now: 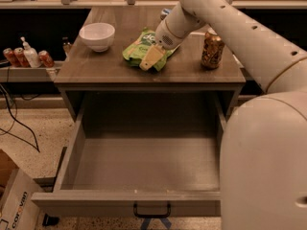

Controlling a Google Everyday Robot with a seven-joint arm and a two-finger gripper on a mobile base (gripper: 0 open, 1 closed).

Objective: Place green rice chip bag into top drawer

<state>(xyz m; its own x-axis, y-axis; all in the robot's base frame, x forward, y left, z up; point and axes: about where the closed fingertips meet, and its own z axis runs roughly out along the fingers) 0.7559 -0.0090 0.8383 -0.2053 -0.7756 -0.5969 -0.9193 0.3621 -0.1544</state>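
Observation:
The green rice chip bag point(139, 47) lies flat on the wooden cabinet top, between the bowl and the can. My gripper point(151, 58) reaches in from the upper right and sits over the bag's front right part, its pale fingers point(150, 57) pointing down-left onto it. The top drawer point(144, 163) is pulled fully out below the cabinet top; its inside is bare, and its black handle point(151, 210) is at the middle of the front panel.
A white bowl point(97, 35) stands left of the bag. A gold-brown can point(212, 48) stands right of it. My white arm and body fill the right side. Bottles and cans point(26, 57) sit on a low shelf at left. A cardboard box point(13, 195) is on the floor.

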